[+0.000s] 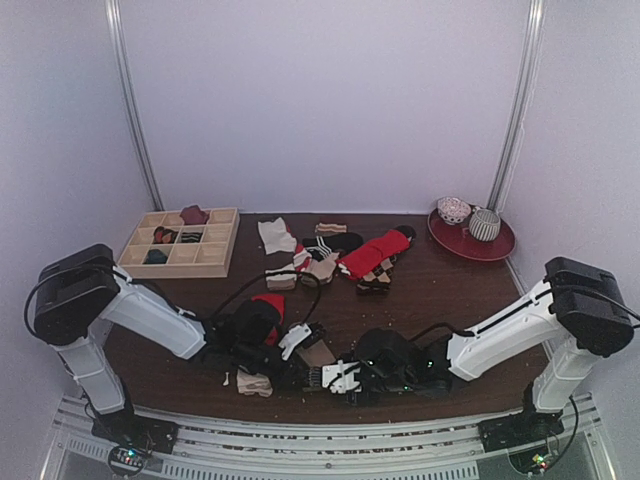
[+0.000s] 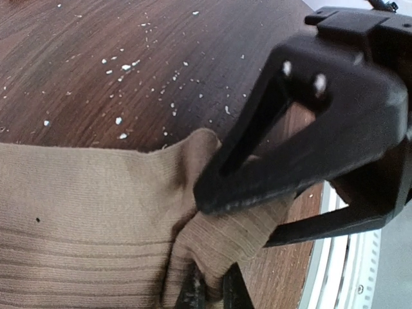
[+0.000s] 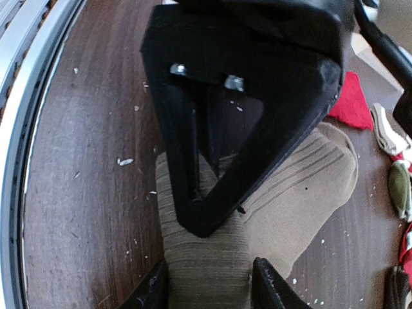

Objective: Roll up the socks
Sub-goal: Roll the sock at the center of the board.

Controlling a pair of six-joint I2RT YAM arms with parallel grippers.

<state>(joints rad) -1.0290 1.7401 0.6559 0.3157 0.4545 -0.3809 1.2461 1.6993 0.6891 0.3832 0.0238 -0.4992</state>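
Black two-finger left claw [image 2: 209, 291] pinches a bunched fold of the ribbed light-tan fabric sock [image 2: 84, 206]; right claw [image 3: 209, 286] squeezes its thick end, near the silver metal rail [image 3: 16, 129]. Soft, limp, light — probably best gripped across the bundle, else it slackens.

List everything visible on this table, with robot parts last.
tan sock: one, light brown, front centre
red sock: one, bright red, front, left of the tan sock
loose socks: several, red, white, checked, striped, centre back
wooden tray: one, pale wood, back left, compartments partly filled
red plate: one, back right, carrying two bowls
left gripper: black, pinching tan sock
right gripper: black, clasping tan sock
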